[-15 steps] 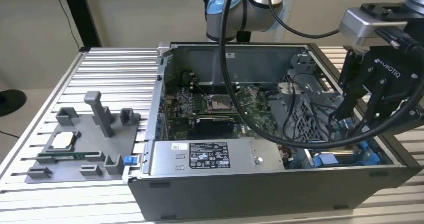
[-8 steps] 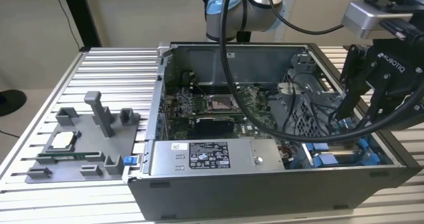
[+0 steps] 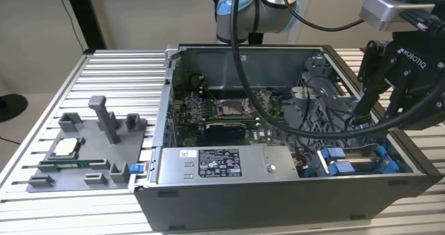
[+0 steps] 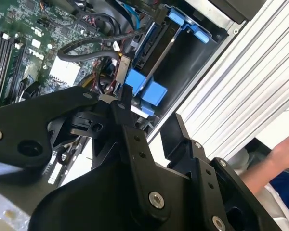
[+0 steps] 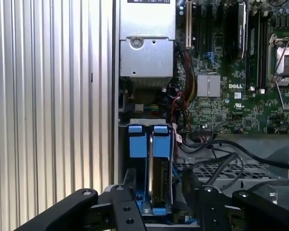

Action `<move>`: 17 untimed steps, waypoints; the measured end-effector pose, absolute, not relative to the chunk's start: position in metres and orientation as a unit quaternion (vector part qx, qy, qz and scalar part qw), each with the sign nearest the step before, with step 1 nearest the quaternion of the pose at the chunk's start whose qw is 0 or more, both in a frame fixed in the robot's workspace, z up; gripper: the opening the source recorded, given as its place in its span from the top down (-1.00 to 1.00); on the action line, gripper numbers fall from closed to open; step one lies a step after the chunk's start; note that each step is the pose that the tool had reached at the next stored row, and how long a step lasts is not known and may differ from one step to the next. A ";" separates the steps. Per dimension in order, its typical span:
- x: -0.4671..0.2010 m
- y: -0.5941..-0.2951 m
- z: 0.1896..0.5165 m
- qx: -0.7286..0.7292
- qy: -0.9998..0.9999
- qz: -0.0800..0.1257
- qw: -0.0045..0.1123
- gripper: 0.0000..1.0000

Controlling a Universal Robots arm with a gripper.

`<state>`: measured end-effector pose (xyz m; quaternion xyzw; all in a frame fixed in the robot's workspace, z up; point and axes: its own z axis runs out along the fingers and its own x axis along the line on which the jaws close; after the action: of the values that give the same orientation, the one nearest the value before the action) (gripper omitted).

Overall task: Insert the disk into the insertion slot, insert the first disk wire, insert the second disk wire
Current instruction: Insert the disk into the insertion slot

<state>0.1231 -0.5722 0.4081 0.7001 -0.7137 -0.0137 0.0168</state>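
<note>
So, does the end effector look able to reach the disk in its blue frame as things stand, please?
Probably yes: the open end effector hangs close over the disk, nothing lies between them, and the black cables run beside it.

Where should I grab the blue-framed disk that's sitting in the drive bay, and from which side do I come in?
Probably the two blue tabs at the disk frame's end, coming straight down through the case's open side. They stand side by side, exposed at the end of the insertion slot, whose walls hem in the rest, so jaws can straddle both.
</note>
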 end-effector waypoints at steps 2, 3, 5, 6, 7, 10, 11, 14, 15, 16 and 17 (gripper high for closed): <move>0.123 -0.566 0.408 0.701 -0.713 -0.010 0.019 -1.00; 0.123 -0.564 0.407 0.701 -0.713 -0.006 0.021 -1.00; 0.123 -0.563 0.407 0.702 -0.711 0.003 0.029 -1.00; 0.123 -0.563 0.407 0.703 -0.710 0.008 0.034 -1.00; 0.123 -0.563 0.406 0.704 -0.709 0.012 0.037 -1.00; 0.123 -0.558 0.405 0.707 -0.706 0.022 0.039 -1.00; 0.123 -0.555 0.405 0.708 -0.705 0.024 0.039 -1.00; 0.123 -0.549 0.405 0.711 -0.702 0.030 0.036 -1.00; 0.123 -0.546 0.404 0.712 -0.701 0.032 0.035 -1.00; 0.123 -0.544 0.404 0.713 -0.700 0.034 0.034 -1.00; 0.123 -0.542 0.403 0.713 -0.699 0.037 0.033 -1.00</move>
<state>0.1231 -0.5419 0.4034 0.7135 -0.6989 0.0366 0.0331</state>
